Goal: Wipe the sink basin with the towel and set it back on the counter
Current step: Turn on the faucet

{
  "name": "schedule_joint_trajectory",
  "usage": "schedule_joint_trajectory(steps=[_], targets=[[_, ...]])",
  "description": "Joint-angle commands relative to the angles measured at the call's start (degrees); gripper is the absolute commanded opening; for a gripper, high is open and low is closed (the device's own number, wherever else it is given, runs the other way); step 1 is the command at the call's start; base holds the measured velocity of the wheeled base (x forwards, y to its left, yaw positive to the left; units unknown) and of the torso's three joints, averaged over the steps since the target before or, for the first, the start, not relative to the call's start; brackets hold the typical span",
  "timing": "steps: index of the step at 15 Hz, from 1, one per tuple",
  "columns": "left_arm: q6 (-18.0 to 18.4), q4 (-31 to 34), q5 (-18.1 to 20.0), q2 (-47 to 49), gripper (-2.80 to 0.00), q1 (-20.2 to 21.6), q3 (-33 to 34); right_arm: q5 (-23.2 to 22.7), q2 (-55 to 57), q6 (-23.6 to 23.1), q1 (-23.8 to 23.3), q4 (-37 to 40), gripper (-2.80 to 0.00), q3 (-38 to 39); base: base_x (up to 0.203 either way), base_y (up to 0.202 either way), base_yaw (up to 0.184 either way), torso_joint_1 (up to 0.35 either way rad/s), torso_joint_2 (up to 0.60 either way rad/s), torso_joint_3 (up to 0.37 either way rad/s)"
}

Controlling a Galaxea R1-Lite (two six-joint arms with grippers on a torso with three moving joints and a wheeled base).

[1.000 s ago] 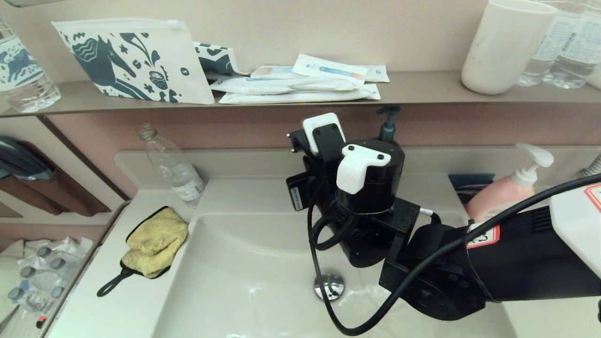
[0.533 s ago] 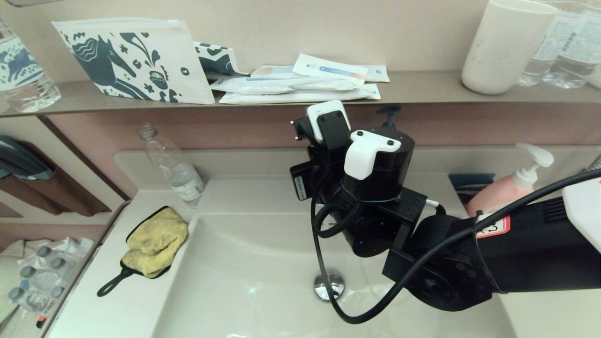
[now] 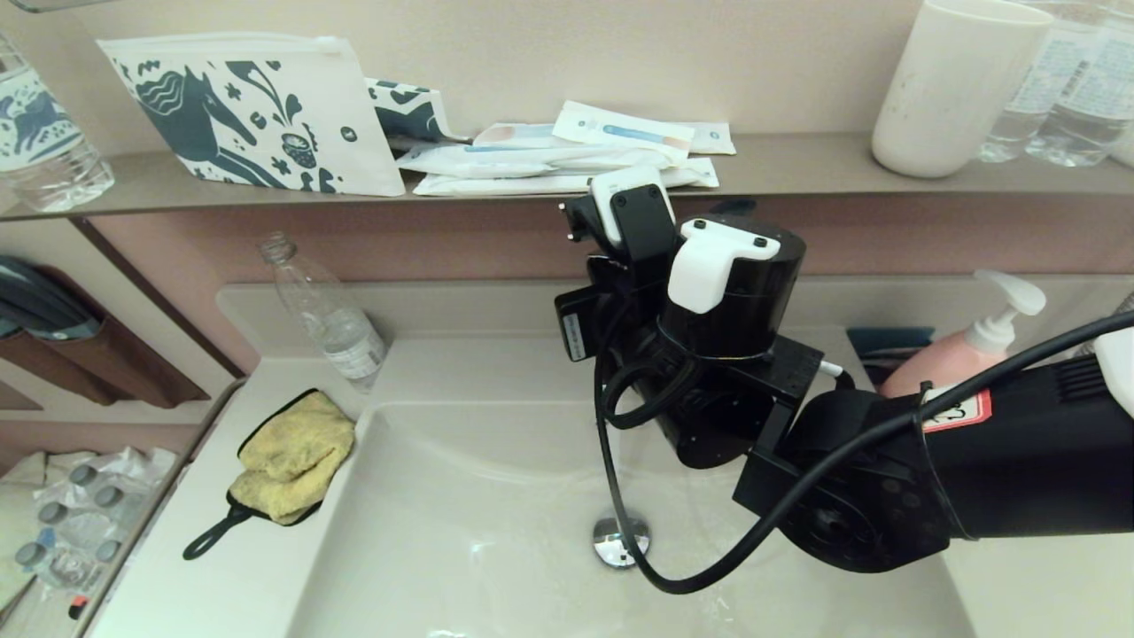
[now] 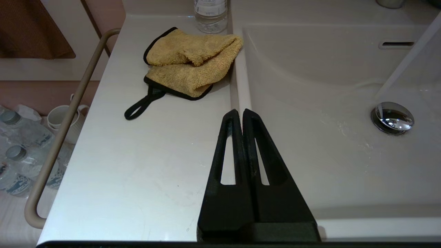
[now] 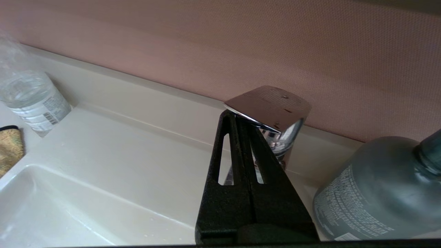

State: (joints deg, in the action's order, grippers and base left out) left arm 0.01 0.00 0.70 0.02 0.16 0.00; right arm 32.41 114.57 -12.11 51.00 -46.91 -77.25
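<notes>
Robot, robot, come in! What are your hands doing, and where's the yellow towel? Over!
Right gripper shut, tips under faucet handle. Left gripper shut, parked. Towel on counter; nothing blocking it.

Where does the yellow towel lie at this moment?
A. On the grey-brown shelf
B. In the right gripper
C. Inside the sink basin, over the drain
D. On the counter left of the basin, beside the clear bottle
D: the towel rests crumpled on the counter, just outside the sink basin rim, near the clear bottle, with no gripper touching it.
</notes>
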Motion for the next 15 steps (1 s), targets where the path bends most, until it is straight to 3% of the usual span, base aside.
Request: schedule_joint_trajectory(steps=[1, 8, 15], targets=[[-0.01, 0.0, 0.01, 0.06, -2.8, 0.1, 0.0, 0.2, -1.02, -0.2, -0.39, -0.63, -2.8, -0.09, 0.0, 0.0, 0.0, 0.0, 0.0, 0.0], [-0.01, -0.01, 0.01, 0.05, -2.8, 0.02, 0.0, 0.28, -2.55, -0.23, -0.35, -0.25, -2.8, 1.34, 0.0, 0.0, 0.0, 0.0, 0.0, 0.0], [-0.01, 0.0, 0.01, -0.02, -2.8, 0.02, 0.0, 0.29, -4.53, -0.2, 3.66, -0.29, -2.8, 7.12, 0.0, 0.0, 0.0, 0.0, 0.0, 0.0]])
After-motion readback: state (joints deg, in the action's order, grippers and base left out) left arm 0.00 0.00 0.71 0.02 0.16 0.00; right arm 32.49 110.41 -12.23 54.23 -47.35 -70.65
